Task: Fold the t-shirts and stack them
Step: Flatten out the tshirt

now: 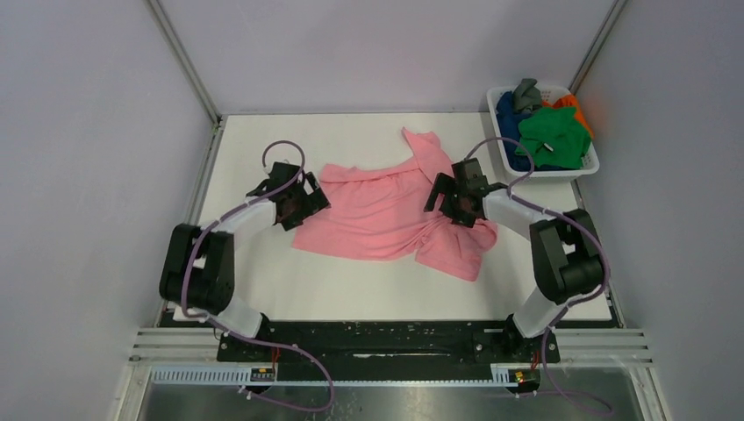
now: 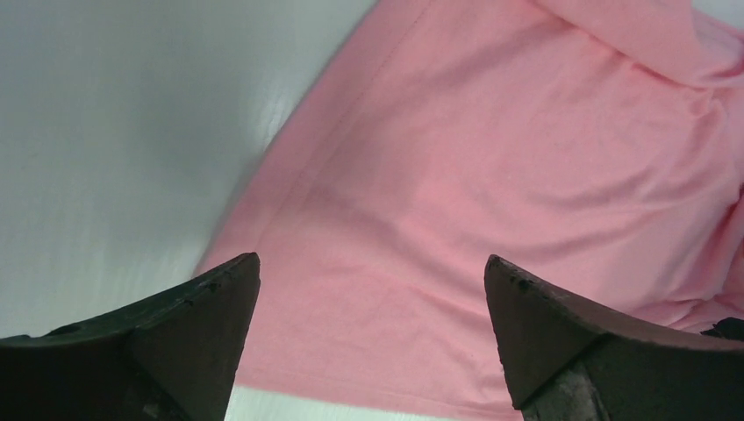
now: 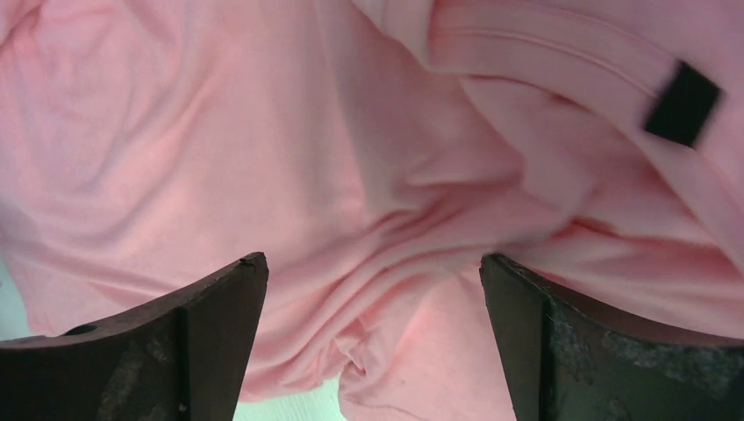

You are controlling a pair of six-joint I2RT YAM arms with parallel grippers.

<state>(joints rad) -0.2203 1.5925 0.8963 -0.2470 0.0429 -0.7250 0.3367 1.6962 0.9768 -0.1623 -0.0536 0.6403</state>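
A light pink t-shirt (image 1: 377, 215) lies crumpled and spread across the middle of the white table. My left gripper (image 1: 309, 200) is open over the shirt's left edge; in the left wrist view the flat pink cloth (image 2: 456, 193) and its hem lie between the spread fingers (image 2: 211, 324). My right gripper (image 1: 449, 197) is open over the bunched right side; the right wrist view shows wrinkled pink cloth (image 3: 263, 158), the collar with a black tag (image 3: 683, 103), and the spread fingers (image 3: 544, 333). Green (image 1: 553, 136), dark blue (image 1: 509, 114), orange (image 1: 579, 110) and grey (image 1: 526, 90) shirts lie heaped in the basket.
A white slatted plastic basket (image 1: 548, 171) stands at the back right corner of the table. Grey walls close in the left, back and right. A black rail with the arm bases (image 1: 377, 338) runs along the near edge.
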